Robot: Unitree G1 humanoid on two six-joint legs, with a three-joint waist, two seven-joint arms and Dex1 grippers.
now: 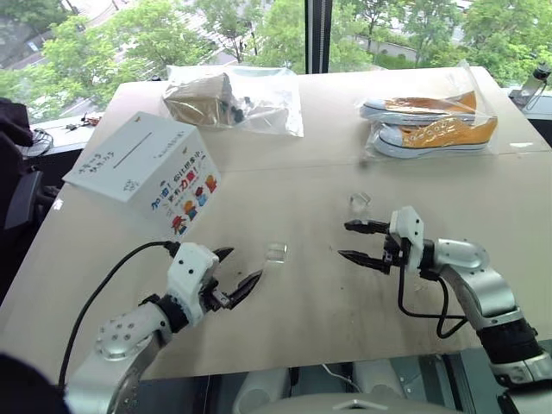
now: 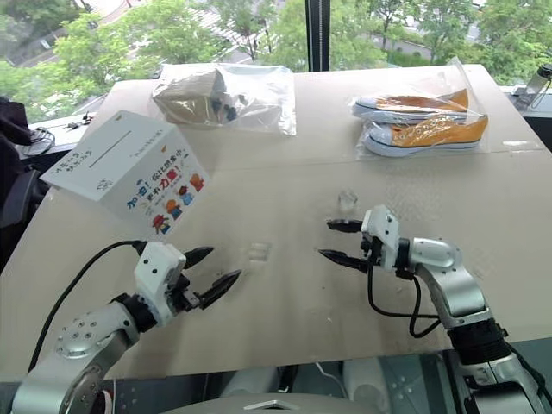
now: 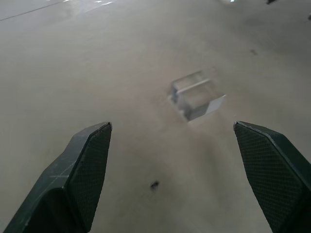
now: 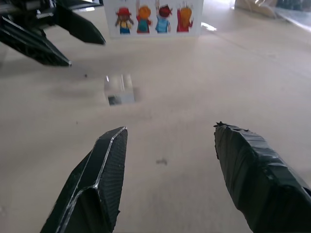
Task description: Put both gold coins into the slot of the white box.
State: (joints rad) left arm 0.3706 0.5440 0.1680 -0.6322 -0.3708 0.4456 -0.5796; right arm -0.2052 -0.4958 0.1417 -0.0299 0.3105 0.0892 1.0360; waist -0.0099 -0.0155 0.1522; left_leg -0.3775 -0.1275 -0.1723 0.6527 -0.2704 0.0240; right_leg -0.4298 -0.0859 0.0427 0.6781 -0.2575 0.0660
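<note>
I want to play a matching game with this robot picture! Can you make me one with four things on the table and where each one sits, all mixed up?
Things:
1. white box
2. orange shoes in a clear bag
3. brown box in a clear bag
4. clear cube

Places:
A. far right of the table
B. between the left gripper and right gripper
C. left edge, slot facing up
D. far side, near the middle

Pairs: 1-C, 2-A, 3-D, 4-B
</note>
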